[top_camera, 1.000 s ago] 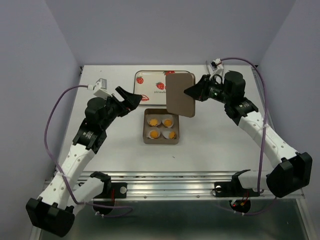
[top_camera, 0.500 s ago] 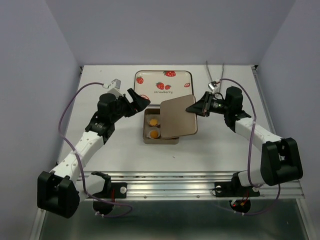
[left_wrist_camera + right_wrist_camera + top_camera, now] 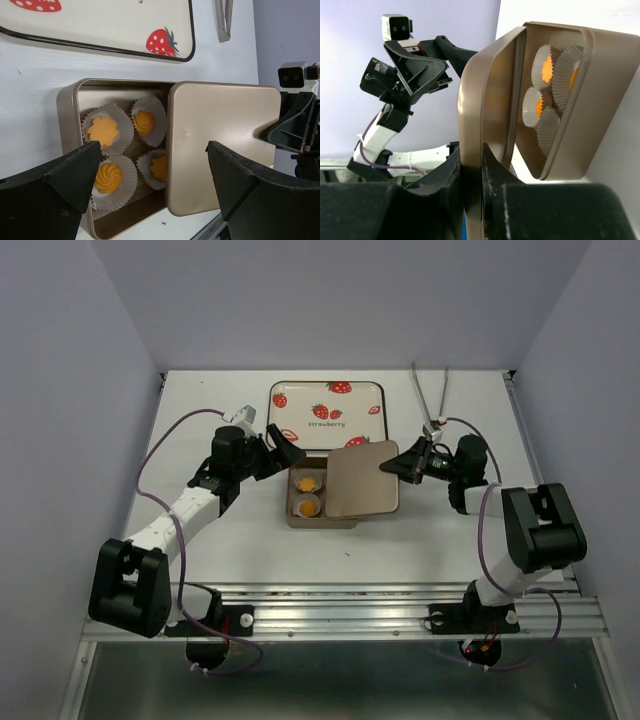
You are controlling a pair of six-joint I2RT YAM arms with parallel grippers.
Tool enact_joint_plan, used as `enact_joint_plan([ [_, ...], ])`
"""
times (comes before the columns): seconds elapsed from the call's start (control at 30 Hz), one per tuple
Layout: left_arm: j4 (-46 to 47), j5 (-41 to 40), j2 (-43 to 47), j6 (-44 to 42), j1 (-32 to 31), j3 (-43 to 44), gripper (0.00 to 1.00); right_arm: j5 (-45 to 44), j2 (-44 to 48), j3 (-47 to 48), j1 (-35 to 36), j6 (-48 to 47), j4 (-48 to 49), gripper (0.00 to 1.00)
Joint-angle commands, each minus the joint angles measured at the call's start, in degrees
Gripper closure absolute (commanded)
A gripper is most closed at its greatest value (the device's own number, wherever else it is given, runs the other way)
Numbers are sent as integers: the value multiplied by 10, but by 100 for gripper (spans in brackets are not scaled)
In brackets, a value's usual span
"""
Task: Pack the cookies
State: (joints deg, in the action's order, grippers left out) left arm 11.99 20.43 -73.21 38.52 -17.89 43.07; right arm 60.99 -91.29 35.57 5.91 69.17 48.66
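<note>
White desk [image 3: 440,530] carries the brown square metal tin [image 3: 67,100], and its flat brown lid [image 3: 365,480] lies over the tin's right part. My right hand [image 3: 392,468] is clenched on the lid's right edge. My left hand [image 3: 285,448] hangs released, spread wide, just beside the tin. Four small orange-yellow cookies [image 3: 102,131] sit inside the tin in white pleated paper cups [image 3: 125,134].

The white tabletop [image 3: 200,560] carries a brown tin [image 3: 320,523] between the left gripper [image 3: 285,452] and the right gripper [image 3: 392,466] — beyond both lies a strawberry tray [image 3: 300,390], and beyond the right one, metal tongs [image 3: 430,395].
</note>
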Motion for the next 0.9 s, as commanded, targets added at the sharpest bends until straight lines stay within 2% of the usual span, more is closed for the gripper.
enact_joint_plan([
  [0.0,37,9,-9,-21,3,-4,1,34,-62,-37,-14,152,347,87],
  [0.03,38,9,-11,-21,3,-4,1,35,-82,-38,-14,183,348,87],
  [0.1,38,10,-18,-22,3,-2,1,33,-149,-41,-14,280,550,87],
  [0.17,42,12,-21,-21,3,-3,1,33,-186,-41,-14,286,553,85],
  [0.53,39,13,-31,-28,3,3,1,22,-209,-50,-14,222,553,79],
  [0.73,41,15,-40,-28,3,3,1,27,-205,-59,-14,181,552,68],
  [0.87,39,17,-44,-30,3,4,1,30,-211,-65,-14,165,552,64],
])
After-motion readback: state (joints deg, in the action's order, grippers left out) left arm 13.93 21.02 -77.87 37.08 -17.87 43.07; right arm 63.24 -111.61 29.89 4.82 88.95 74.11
